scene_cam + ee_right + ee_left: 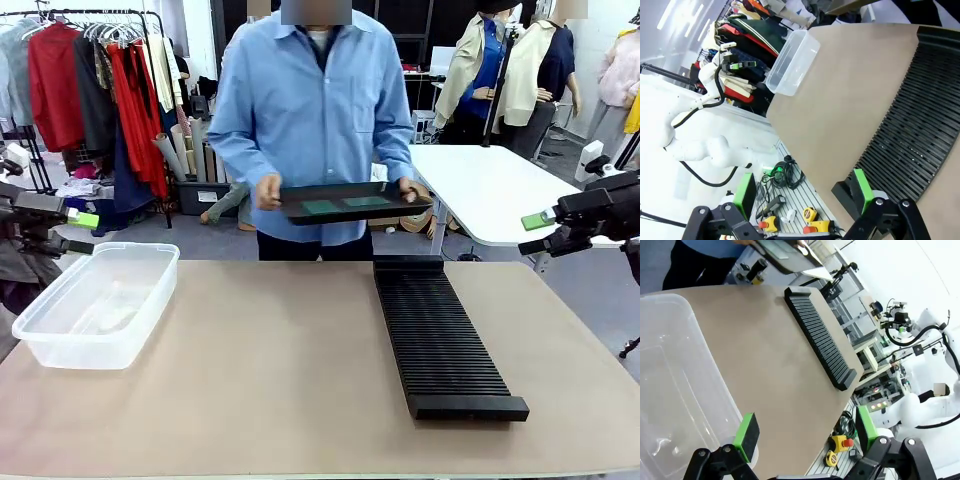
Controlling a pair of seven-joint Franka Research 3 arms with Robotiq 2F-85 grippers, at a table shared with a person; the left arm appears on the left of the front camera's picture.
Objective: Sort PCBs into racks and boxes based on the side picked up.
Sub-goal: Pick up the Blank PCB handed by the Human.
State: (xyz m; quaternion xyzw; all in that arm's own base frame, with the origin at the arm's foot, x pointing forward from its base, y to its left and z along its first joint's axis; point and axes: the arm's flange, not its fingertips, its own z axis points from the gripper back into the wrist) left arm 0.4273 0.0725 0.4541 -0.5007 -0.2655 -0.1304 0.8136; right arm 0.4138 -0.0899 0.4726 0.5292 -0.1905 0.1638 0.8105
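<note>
Beige bench (260, 370), flat and broad. On left side, near the edge, clear plastic tub (88, 352). Right of middle, well apart from it, long black slotted rack (440, 340), running from far edge toward near edge.

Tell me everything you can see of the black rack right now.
The rack is long, narrow and black, plastic by its look, with many fine parallel slots across its top and a plain block at the near end. It lies flat on the table, right of middle, running from near side to far side. Its slots look empty. Only the table touches it.
</note>
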